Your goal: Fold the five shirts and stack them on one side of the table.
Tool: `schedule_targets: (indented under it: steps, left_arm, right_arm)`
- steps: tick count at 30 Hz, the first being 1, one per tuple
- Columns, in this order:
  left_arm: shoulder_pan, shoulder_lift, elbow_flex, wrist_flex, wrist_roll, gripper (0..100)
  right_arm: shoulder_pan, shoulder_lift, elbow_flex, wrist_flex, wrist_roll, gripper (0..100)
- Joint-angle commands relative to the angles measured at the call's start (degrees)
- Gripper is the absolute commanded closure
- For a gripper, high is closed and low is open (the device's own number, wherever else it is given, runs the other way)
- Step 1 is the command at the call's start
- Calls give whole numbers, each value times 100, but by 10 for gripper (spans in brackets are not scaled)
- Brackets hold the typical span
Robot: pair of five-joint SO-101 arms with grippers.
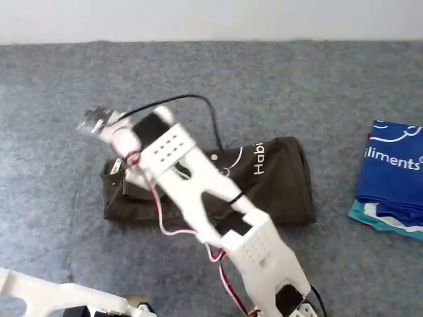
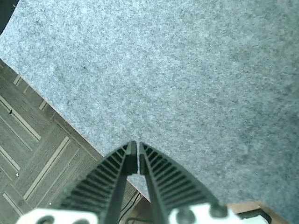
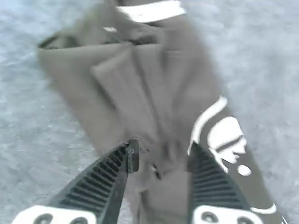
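**A:** What's biggest?

**B:** The grey felt worktop. Near its middle lies a folded dark brown shirt. In the high view its long axis runs left to right, with a white label at the left end and white lettering and a white emblem towards the right.

**A:** Any other shirts?

**B:** A stack of folded shirts sits at the right edge, a blue one with white writing on top.

**A:** The claws?

**B:** The right claw hangs moderately open above the dark brown shirt, with nothing gripped. The left claw is pinched closed and empty, over the worktop's edge.
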State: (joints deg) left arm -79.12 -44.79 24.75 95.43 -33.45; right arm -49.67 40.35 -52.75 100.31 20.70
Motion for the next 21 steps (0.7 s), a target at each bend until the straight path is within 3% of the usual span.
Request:
schedule_targets:
  steps: [1, 6, 11, 14, 21]
  left_arm:
    - [18, 0, -207, 97, -35, 983]
    - [18, 0, -207, 255, -35, 983]
    - [-9, 0, -207, 255, -35, 983]
    - [-9, 0, -207, 255, -35, 983]
    - [35, 0, -207, 255, -35, 983]
  right_arm:
    - [-198, 101, -255, 224, -44, 997]
    - [-154, 646, -281, 57, 70, 989]
    - [444, 1341, -299, -831, 835, 990]
    - [857, 1429, -580, -1165, 897, 990]
    - [708, 1367, -2286, -92, 897, 990]
